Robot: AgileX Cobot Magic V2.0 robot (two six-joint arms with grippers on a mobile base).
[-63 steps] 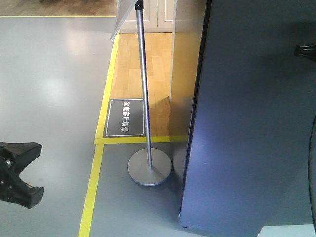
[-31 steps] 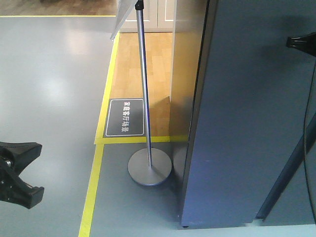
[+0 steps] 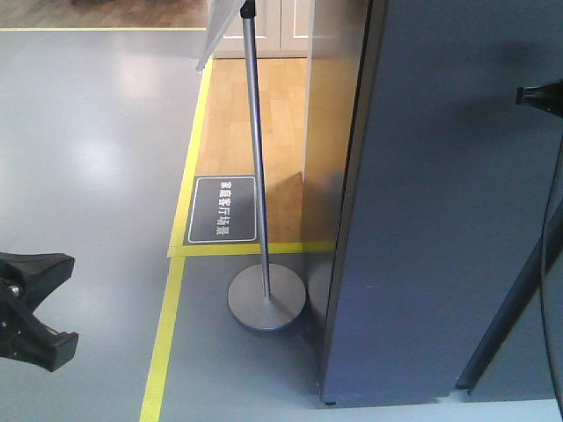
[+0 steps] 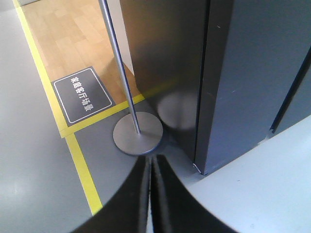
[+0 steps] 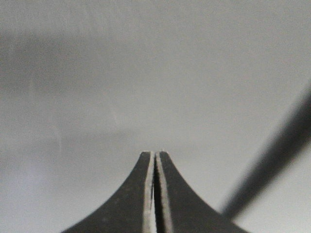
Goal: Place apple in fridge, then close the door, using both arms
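The fridge [image 3: 330, 132] stands at the right, dark grey. Its door [image 3: 440, 220] shows only its grey outer face and lies nearly flush with the body; the white inside is hidden. The apple is out of view. My right gripper [image 3: 538, 95] is at the right edge, close against the door's face. In the right wrist view it [image 5: 154, 153] is shut and empty, facing the plain grey door [image 5: 146, 73]. My left gripper [image 3: 40, 299] hangs low at the left over the floor. In the left wrist view it [image 4: 149, 158] is shut and empty, apart from the fridge [image 4: 243, 73].
A sign stand with a metal pole [image 3: 255, 149] and a round base [image 3: 266, 301] stands just left of the fridge. Yellow floor tape [image 3: 167, 334] and a black floor label [image 3: 224, 209] lie beside it. A dark diagonal line [image 3: 510, 316] crosses the door's lower right.
The door's lower right has changed: a dark diagonal line now shows there. My right gripper's tip has shifted slightly left and down. The left gripper has not moved.
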